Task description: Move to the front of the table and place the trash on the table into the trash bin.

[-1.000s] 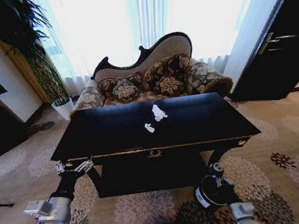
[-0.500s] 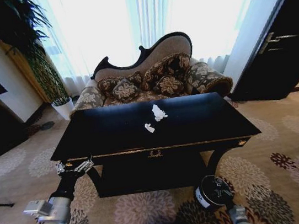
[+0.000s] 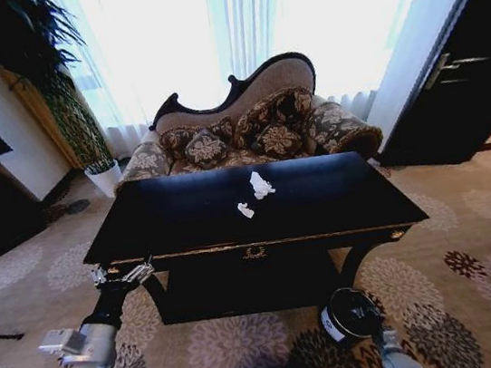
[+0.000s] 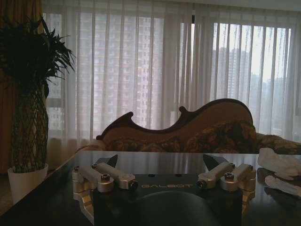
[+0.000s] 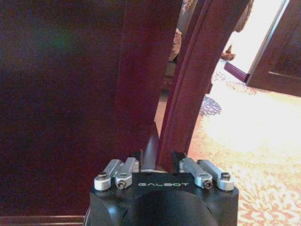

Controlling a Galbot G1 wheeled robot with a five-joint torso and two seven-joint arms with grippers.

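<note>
We see our left gripper (image 4: pixel 160 167) with fingers released at the glossy black wooden counter (image 3: pixel 339 196). Two crumpled white paper scraps (image 3: pixel 260 185) lie well beyond those fingers. Our right gripper (image 5: pixel 163 160) holds nearly clenched, empty fingers before the counter's curved leg, the black cylindrical trash bin (image 3: pixel 348 314) close by.

Strong backlight from curtained window (image 3: pixel 233 30); foreground dim; wide-angle edge distortion.
</note>
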